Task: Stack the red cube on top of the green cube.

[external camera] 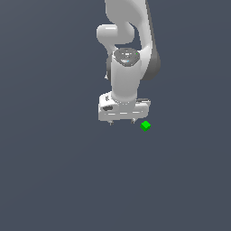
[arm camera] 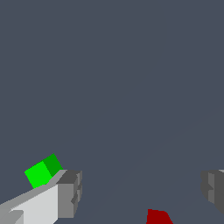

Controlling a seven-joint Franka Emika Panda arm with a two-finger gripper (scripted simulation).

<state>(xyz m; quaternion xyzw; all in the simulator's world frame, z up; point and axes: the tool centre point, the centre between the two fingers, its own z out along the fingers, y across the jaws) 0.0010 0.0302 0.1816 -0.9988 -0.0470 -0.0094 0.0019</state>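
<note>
Red cube (arm camera: 158, 217), green cube (external camera: 145, 126)

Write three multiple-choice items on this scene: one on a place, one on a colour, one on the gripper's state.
1. In the exterior view, where is the green cube?
A. By the gripper, toward that view's right
B. Far off at that view's left edge
C. On top of the arm

2. What colour is the cube cut off by the wrist view's edge, between the fingers?
A. Blue
B. Red
C. Yellow

3. How do the jaws stand?
A. Shut on the green cube
B. Shut on nothing
C. Open

Answers: 1 A, it sits by the gripper's right corner. 2 B, the red cube shows there. 3 C, a wide gap separates the fingers.
</note>
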